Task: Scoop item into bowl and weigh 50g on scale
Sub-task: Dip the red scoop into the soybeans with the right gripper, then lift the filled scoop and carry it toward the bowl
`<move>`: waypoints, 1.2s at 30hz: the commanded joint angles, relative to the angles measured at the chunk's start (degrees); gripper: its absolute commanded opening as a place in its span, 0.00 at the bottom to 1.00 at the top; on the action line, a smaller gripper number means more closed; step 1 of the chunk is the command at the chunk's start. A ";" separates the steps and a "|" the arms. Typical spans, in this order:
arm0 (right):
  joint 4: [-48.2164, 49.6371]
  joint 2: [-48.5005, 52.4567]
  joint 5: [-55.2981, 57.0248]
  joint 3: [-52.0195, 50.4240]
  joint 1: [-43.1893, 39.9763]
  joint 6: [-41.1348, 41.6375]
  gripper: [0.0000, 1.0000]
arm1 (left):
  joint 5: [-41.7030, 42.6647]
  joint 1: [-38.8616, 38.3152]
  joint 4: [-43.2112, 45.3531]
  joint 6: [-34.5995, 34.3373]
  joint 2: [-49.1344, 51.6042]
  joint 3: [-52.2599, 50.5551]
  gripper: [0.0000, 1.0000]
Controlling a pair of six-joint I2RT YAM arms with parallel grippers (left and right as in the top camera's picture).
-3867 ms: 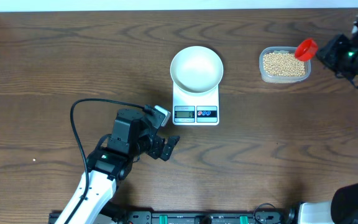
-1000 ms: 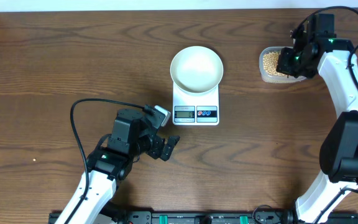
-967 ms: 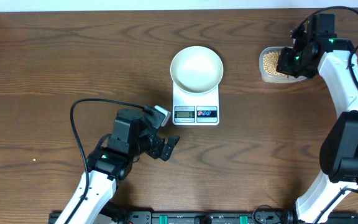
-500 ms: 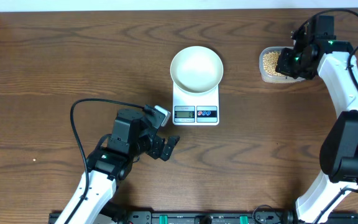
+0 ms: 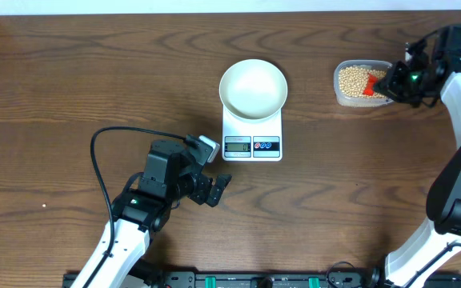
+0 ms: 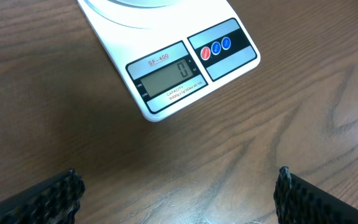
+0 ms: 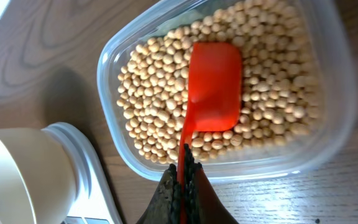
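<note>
The right gripper (image 7: 184,163) is drawing back from the tub — fingers pinching shut on the red scoop (image 7: 215,84), now lying in the beans (image 7: 148,118), so scooping is probably starting; the left gripper (image 6: 179,190) is gaping wide, empty.

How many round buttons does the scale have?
3: one red button and two blue buttons, in a row beside the display on the scale. None seem hidden.
</note>
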 commanded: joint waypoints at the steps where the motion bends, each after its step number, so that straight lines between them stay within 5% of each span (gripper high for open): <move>1: -0.85 1.44 -3.72 -0.98 -1.29 1.81 0.01 | 0.11 0.15 -0.13 -0.50 0.07 0.00 1.00; 12: -2.56 1.44 8.26 -1.01 -2.47 4.81 0.01 | 0.11 0.15 -0.13 -0.50 0.07 0.00 1.00; 36: 1.79 1.44 -21.35 -0.98 -11.85 2.82 0.01 | 0.11 0.15 -0.13 -0.50 0.07 0.00 1.00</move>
